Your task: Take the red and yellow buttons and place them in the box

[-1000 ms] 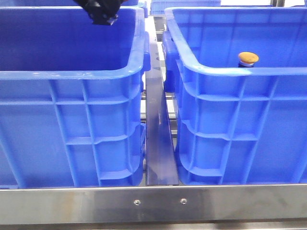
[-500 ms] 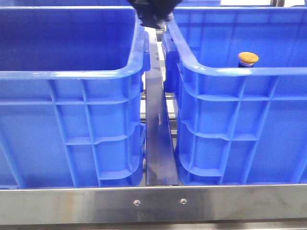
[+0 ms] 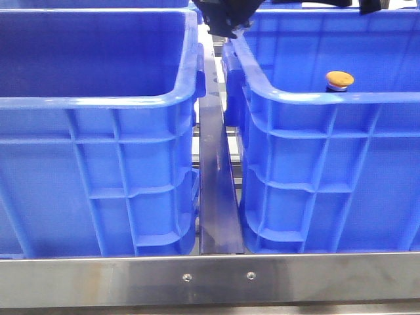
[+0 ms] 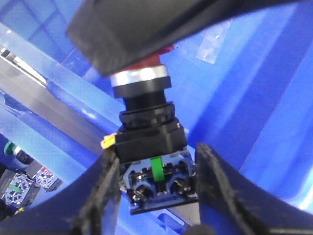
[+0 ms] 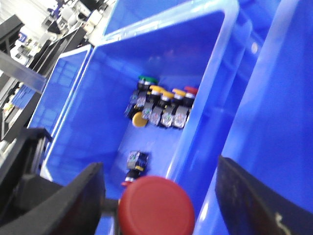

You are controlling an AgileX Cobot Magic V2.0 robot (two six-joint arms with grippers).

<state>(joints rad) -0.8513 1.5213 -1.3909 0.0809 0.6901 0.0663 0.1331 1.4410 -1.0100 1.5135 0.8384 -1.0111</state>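
Above the gap between crates, your left gripper pinches a red button; hand it over to the right gripper.

Not much room to see here – a brushed steel rail runs across the bottom of the front view, with two small screws near its middle. A shiny metal strip goes up the centre of the frame. Bright white light glows at the top right edge – nothing else readable.
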